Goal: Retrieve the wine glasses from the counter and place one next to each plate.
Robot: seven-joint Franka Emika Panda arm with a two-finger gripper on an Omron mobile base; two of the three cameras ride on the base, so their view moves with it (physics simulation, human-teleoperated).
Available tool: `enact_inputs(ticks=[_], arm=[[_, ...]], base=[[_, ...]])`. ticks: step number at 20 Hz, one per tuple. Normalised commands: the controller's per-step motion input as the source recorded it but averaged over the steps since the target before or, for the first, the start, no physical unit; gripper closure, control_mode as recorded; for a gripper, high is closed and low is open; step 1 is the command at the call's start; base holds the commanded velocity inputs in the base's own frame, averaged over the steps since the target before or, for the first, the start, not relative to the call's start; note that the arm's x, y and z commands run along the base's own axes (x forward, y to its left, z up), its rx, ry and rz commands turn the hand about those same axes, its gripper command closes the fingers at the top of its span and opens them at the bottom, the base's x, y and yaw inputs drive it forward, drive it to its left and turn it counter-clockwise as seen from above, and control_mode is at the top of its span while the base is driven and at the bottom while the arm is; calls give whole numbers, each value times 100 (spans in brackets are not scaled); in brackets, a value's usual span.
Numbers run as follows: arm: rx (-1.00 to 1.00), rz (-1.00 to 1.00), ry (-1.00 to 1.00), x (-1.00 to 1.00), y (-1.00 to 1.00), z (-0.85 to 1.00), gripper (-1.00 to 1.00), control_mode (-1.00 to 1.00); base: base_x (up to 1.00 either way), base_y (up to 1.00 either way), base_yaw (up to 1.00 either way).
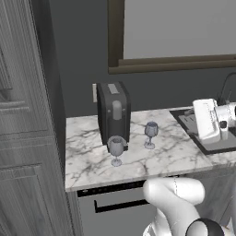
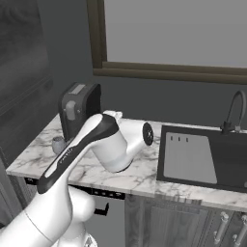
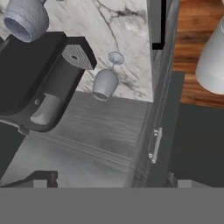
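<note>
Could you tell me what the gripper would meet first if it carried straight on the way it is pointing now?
Probably the tall grey cabinet at the counter's left end: the hand view centres on its wood-grain side. The nearer wine glass and the dark coffee machine sit off that line, though depth is unclear.

Dim, flat light (slightly soft render)
</note>
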Motion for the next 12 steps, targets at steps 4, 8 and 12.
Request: enact_inputs(ticks=[4, 8, 12], arm=[[2, 0, 14, 22, -12, -28, -100, -100], [0, 0, 9, 25, 0, -22, -100, -100], [10, 4, 2, 6, -1, -24, -100, -100]], base=[[0, 0, 0], [0, 0, 0], [0, 0, 0]])
